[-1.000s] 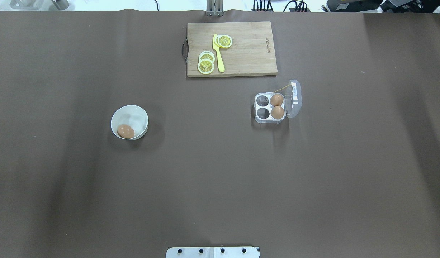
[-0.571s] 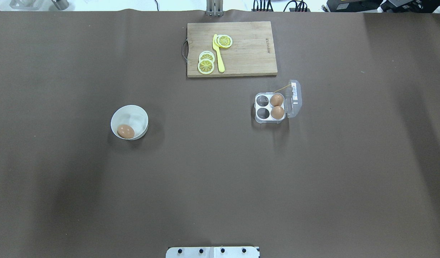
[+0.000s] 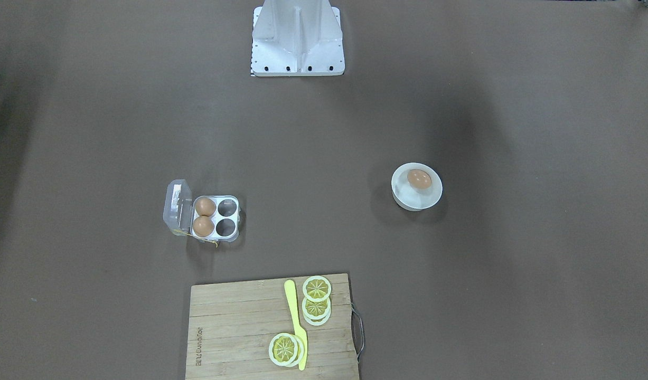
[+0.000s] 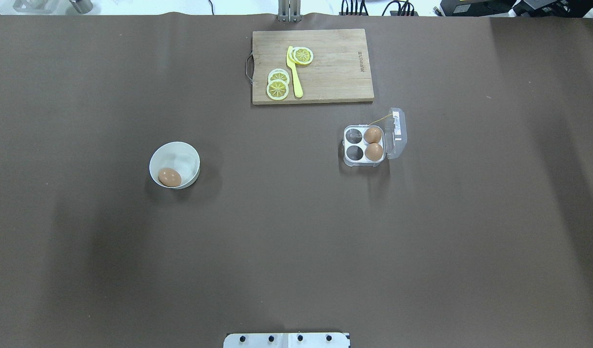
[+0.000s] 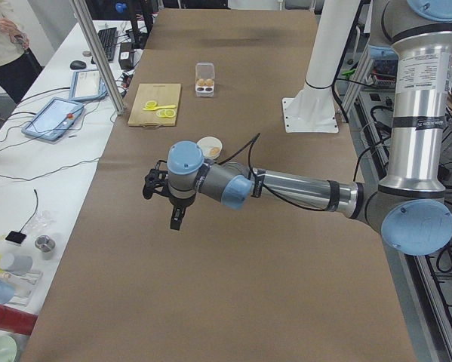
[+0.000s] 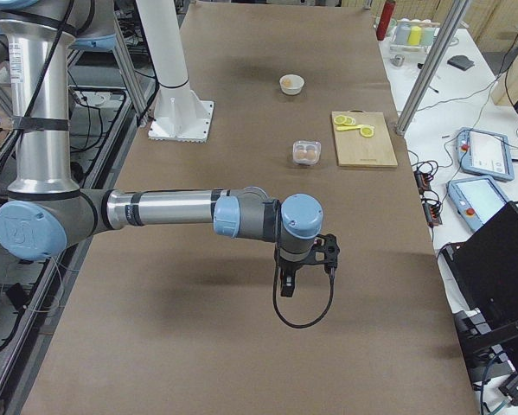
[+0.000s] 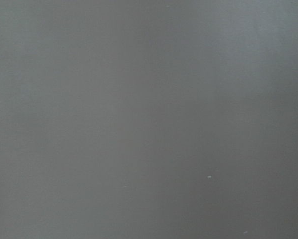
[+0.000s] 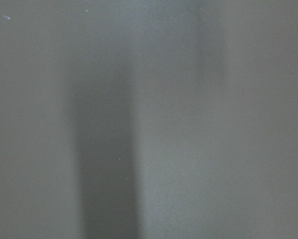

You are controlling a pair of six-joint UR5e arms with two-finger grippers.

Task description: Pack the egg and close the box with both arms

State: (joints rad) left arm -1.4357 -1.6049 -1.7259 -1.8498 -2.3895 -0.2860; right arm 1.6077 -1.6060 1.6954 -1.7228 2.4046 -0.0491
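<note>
One orange-brown egg [image 4: 169, 177] lies in a round white bowl [image 4: 180, 153] left of centre; it also shows in the front view [image 3: 419, 179]. The clear four-cell box [image 4: 347, 143] stands right of centre with its lid [image 4: 397, 133] open to the right. Two eggs [image 4: 373, 135] [image 4: 374, 152] fill its right cells and the two left cells are empty. My left gripper [image 5: 176, 219] shows only in the left side view, above the bare mat. My right gripper [image 6: 286, 286] shows only in the right side view. I cannot tell whether either is open or shut.
A wooden cutting board [image 4: 335, 72] with lemon slices [image 4: 278, 89] and a yellow knife [image 4: 294, 72] lies at the far middle, just behind the box. The white arm stand [image 3: 297, 37] is at the near edge. Both wrist views show only brown mat.
The egg, bowl, box and board have not moved. Only the soft shadows on the mat have shifted a little.
</note>
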